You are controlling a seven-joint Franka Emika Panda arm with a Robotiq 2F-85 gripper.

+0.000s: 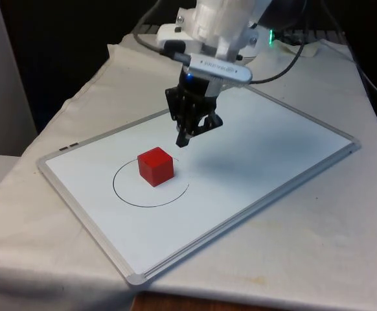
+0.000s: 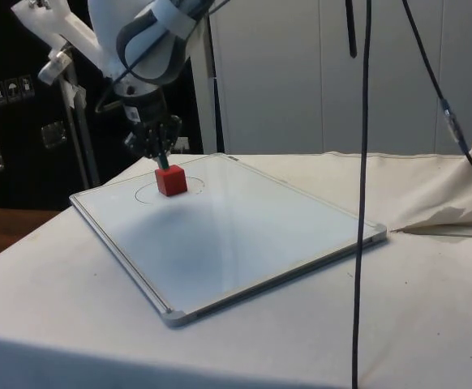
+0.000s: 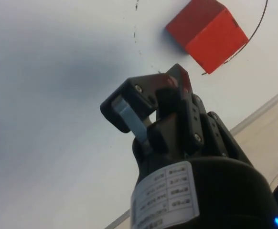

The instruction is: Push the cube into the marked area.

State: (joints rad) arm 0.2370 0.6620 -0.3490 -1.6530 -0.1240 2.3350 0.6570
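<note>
Whiteboard [image 1: 253,175] on table [image 1: 318,259] | red cube [image 1: 155,166] inside drawn circle [image 1: 127,197], toward its far edge | hand [image 1: 190,135] narrow, holding nothing, hovering just beyond cube's far-right side, apart | cube lies near-left of hand

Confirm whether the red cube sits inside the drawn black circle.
Yes, the red cube rests within the thin black circle drawn on the whiteboard.

Lab – robot arm [image 1: 221,26], whiteboard [image 1: 273,155], cables [image 2: 364,162].

Front view faces whiteboard [image 1: 266,162] from across, side view oblique, both share cube [image 1: 155,166]
</note>
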